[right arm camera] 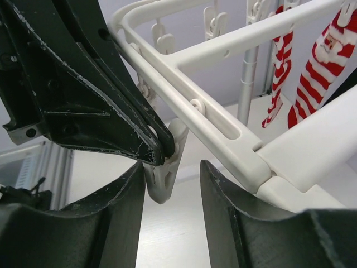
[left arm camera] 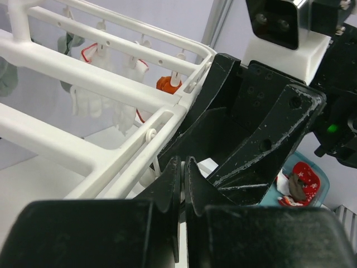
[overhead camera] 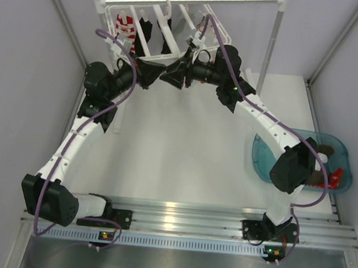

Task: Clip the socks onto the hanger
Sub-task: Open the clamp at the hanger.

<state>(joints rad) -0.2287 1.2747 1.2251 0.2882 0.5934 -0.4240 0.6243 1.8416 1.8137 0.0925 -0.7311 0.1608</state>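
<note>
The white hanger (overhead camera: pixel 149 58) hangs from a silver rail at the back. It also shows in the left wrist view (left arm camera: pixel 83 70) and in the right wrist view (right arm camera: pixel 223 120). A red-and-white striped sock (overhead camera: pixel 122 25) and black socks (overhead camera: pixel 144 34) hang from it. White socks (left arm camera: pixel 92 100) and an orange sock (left arm camera: pixel 166 84) hang further along. My left gripper (overhead camera: pixel 158 76) (left arm camera: pixel 184 170) is shut on the top of a small white clip (right arm camera: pixel 164 178) partway along the frame's near edge. My right gripper (overhead camera: pixel 174 78) (right arm camera: pixel 172 170) is open, its fingers either side of that clip's lower end, holding no sock.
A blue bin (overhead camera: pixel 261 160) at the right holds more socks, among them a red one (left arm camera: pixel 305 177). The silver rail (overhead camera: pixel 197 1) stands on white posts over the hanger. Grey walls close in on both sides. An aluminium rail (overhead camera: pixel 178 218) runs along the near edge.
</note>
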